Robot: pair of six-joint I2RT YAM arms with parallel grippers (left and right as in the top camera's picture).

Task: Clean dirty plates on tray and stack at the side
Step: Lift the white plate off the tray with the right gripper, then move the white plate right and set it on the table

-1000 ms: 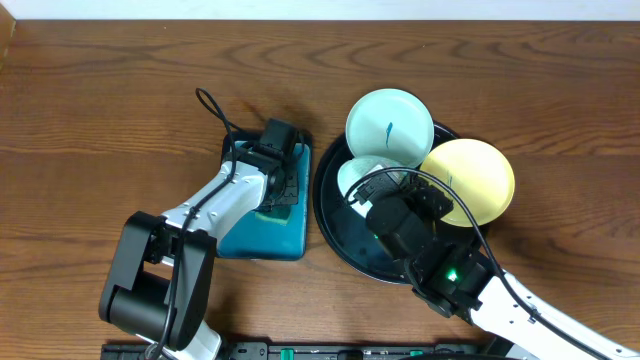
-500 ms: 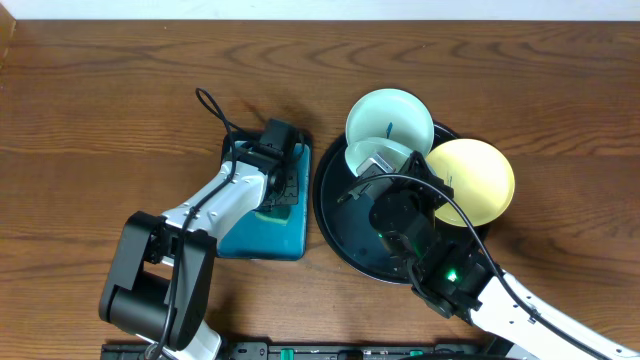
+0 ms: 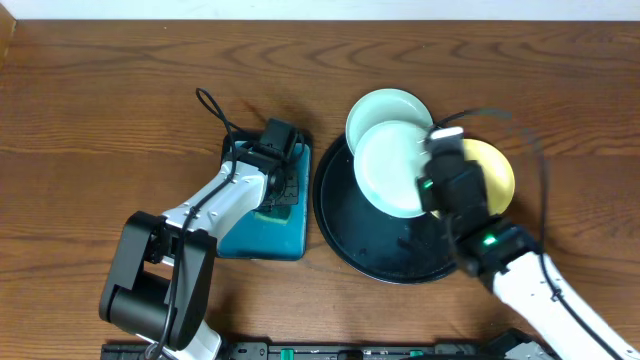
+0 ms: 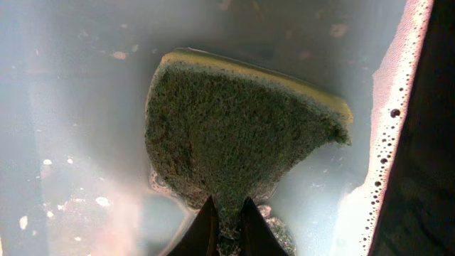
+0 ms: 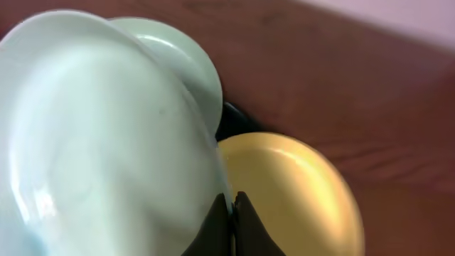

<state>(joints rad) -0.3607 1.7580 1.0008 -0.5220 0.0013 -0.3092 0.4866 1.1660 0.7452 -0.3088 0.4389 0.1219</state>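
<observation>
**A:** What step is this, would you say?

**B:** Moving a plate off the tray to set it down at the right, I reckon. On the wooden table [image 3: 120,90] sits the round black tray [image 3: 345,235], and left of it, just beside the rim, is the teal basin [image 3: 250,240] of soapy water. One mint plate [image 3: 385,170] is over the tray's far side. It overlaps the second mint plate [image 3: 385,103] behind it and hides part of the yellow plate [image 3: 497,172] to its right.

**A:** Held, then?

**B:** Yes. The right gripper [image 5: 229,211] is clamped on its right-hand rim, one finger on each face. The left gripper [image 4: 227,217] is down in the basin, pinched tight on the narrow end of a sponge [image 4: 234,135].

**A:** Which way does the plate face?

**B:** Hollow side up, towards the ceiling, perhaps tipped a little, though I can't be sure. It's round, so it has no long axis. The gripped edge points towards the yellow plate.

**A:** And next?

**B:** I'd guess it has to be carried right, away from the basin. The grip is only on the rim, so it could easily slip.
</observation>
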